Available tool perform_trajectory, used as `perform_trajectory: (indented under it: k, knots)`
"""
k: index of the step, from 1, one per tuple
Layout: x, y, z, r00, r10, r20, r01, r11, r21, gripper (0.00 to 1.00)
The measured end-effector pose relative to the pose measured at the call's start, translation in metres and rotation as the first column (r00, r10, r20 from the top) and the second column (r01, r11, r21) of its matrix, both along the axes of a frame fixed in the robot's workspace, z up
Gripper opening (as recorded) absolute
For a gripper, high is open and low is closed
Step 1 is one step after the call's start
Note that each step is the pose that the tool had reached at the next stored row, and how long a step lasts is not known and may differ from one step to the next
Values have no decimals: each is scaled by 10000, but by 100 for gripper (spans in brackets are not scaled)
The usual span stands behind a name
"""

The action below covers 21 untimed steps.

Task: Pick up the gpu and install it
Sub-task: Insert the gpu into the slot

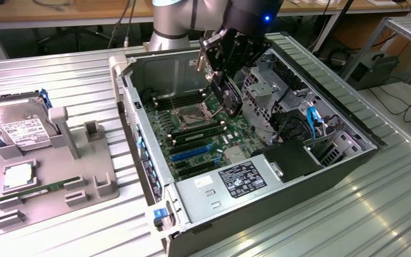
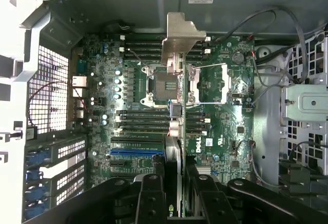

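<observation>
Wrist view: pincer (image 2: pixel 175 190) clamps gpu (image 2: pixel 180 37) over "DELL"-marked motherboard (image 2: pixel 225 106).

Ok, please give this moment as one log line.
gripper: shut on gpu | gpu: over motherboard, not seated | case: open

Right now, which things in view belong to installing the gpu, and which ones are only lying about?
Belong to the job: gpu, held by the gripper; open computer case; motherboard.

Lying about: hard drive, memory stick, silver chip, all on the grey holder at the exterior view's left.
</observation>
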State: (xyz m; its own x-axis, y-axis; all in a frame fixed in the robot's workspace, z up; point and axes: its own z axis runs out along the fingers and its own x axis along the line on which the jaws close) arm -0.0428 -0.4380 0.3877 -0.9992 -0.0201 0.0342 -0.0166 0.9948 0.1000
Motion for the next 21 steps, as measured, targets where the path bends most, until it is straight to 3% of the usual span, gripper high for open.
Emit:
perform_trajectory:
  k: [5,10,13,14,15,16,20,21]
  knots:
    - [1,0,-2,10000,1,0,-1,10000,1,26]
    - [3,0,-6,9958,911,3,-911,9958,0,26]
    - [3,0,-8,9878,1554,9,-1554,9878,-1,26]
    - [3,0,-9,9843,1762,13,-1762,9843,-2,26]
    - [3,0,-11,9762,2169,31,-2169,9762,-5,26]
    - [3,0,-15,9644,2644,63,-2644,9644,-13,26]
    - [4,0,-21,9430,3327,121,-3327,9430,-30,26]
    - [3,0,-23,9351,3542,143,-3542,9352,-39,26]
